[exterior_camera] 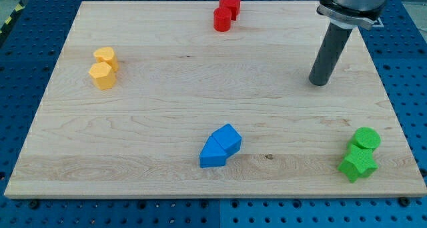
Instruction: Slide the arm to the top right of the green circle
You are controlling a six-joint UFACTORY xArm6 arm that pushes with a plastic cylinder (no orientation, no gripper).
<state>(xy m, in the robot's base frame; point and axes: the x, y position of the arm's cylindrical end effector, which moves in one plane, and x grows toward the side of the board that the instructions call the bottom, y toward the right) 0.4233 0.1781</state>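
Observation:
The green circle sits near the board's lower right corner, touching a green star-shaped block just below it. My tip rests on the board at the upper right, above and to the left of the green circle, well apart from it. The dark rod rises from the tip to the view's top edge.
Two red blocks sit together at the top centre. Two yellow blocks sit together at the left. Two blue blocks sit together at the bottom centre. The wooden board's right edge runs close to the green blocks.

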